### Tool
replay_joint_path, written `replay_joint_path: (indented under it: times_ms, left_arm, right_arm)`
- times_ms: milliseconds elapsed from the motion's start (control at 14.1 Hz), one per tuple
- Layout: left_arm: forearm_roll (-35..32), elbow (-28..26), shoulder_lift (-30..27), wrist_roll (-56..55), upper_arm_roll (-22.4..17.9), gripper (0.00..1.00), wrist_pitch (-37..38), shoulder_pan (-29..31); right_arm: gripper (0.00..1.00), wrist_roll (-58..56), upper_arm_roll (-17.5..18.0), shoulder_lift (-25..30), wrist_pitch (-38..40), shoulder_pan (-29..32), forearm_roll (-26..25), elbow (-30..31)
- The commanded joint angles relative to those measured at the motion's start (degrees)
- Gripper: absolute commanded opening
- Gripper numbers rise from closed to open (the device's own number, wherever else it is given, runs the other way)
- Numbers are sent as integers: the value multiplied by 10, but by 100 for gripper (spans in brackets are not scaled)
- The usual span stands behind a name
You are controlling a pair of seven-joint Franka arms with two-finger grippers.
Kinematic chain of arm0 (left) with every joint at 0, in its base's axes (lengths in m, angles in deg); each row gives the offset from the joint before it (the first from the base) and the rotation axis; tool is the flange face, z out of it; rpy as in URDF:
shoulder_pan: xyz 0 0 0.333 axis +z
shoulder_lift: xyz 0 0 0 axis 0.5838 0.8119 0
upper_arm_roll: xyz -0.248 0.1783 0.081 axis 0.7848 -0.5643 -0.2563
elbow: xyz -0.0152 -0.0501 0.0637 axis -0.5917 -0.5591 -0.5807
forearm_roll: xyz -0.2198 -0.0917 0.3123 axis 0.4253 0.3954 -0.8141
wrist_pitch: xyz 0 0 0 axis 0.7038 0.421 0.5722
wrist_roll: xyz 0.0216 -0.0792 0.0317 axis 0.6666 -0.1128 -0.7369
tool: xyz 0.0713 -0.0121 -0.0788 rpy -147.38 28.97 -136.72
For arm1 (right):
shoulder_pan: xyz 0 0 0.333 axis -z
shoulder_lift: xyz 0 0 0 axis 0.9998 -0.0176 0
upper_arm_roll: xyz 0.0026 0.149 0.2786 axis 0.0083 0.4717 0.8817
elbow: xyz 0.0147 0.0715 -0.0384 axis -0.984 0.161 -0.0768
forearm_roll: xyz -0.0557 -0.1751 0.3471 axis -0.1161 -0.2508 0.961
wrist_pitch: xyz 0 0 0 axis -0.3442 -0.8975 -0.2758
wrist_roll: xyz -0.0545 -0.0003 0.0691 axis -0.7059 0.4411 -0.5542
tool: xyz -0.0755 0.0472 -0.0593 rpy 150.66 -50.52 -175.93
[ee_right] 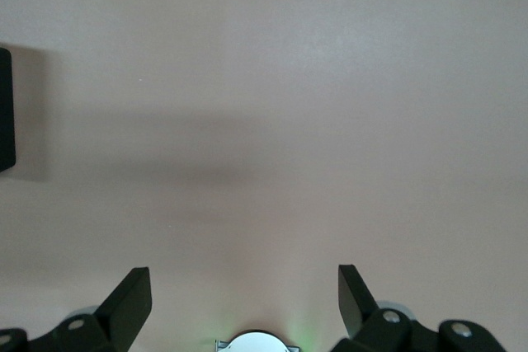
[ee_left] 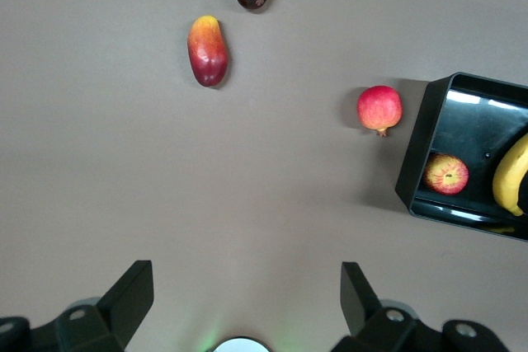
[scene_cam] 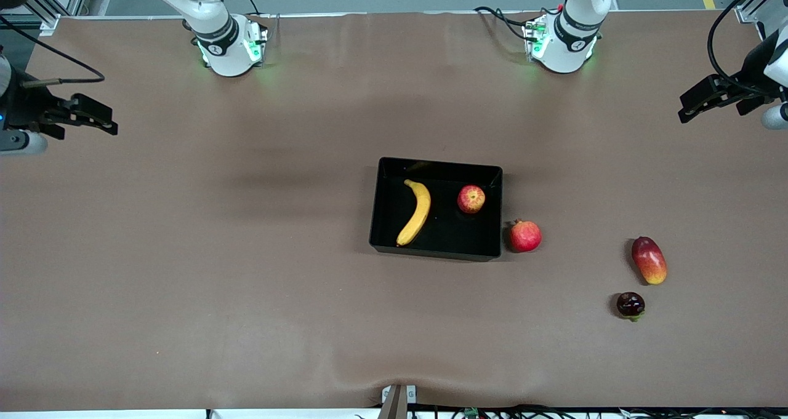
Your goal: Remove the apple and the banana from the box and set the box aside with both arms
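Fingers apart on both: left gripper (ee_left: pixel 239 302) and right gripper (ee_right: pixel 243 302) hover empty, well apart from the box (scene_cam: pixel 385 237).

Box: black, glossy, low-walled plastic. In it: banana (scene_cam: pixel 417 212), curved, smooth; apple (scene_cam: pixel 471 199), round, streaked.

Just beside box: red crowned fruit (scene_cam: pixel 524 236).

Risk: grabbing that lookalike; glossy walls slipping from the grip.
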Motion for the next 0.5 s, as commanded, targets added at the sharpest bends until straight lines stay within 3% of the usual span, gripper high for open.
replay_joint_path:
  times_ms: [0, 427]
  left_arm:
    - [14, 15, 5, 4, -2, 100, 12, 7]
    - [25, 15, 26, 3, -1, 100, 12, 4]
  right_arm:
    - [100, -1, -1, 16, -1, 14, 1, 11]
    - [100, -1, -2, 12, -4, 14, 1, 12]
